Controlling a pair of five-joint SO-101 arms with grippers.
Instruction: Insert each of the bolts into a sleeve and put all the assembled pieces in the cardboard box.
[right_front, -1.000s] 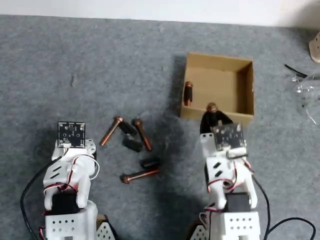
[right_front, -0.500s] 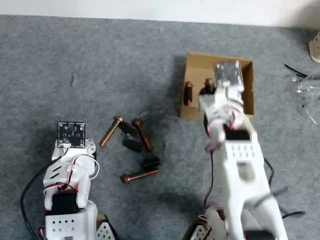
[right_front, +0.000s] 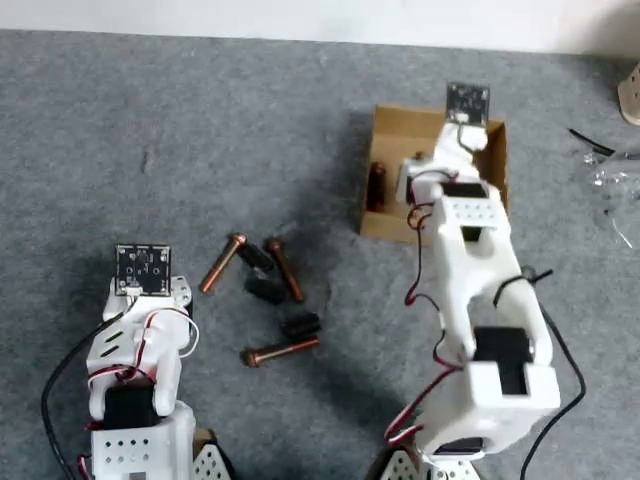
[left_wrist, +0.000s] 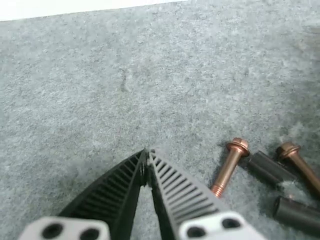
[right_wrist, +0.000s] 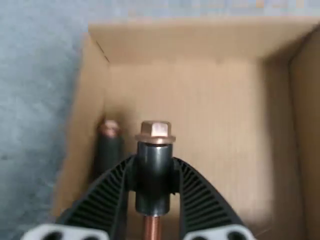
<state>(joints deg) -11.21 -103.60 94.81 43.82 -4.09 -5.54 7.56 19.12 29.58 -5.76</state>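
The right claw (right_wrist: 152, 169) hangs inside the open top of the cardboard box (right_wrist: 200, 45). Its two fingers are pressed snugly against the dark sleeve of an assembled piece (right_wrist: 151, 175), whose copper bolt head pokes out past the fingertips and whose shank shows behind them. From above, the right arm (right_front: 470, 230) stretches forward over the box's near wall. A second assembled piece (right_front: 376, 186) already lies on the box floor, against the wall on the side nearest the other arm. The left claw (left_wrist: 148, 156) sits well away from the box above the grey table (right_front: 150, 130), its fingers drawn together tip to tip with nothing between them. The loose parts lie between the two arms. One bolt (right_front: 221, 263) and another bolt (right_front: 284, 268) angle apart, with a sleeve (right_front: 255, 255) between them. A further sleeve (right_front: 266, 290) is just beside these, and a third bolt (right_front: 280, 351) lies closer to the arms' bases with a last sleeve (right_front: 299, 325) right by its end.
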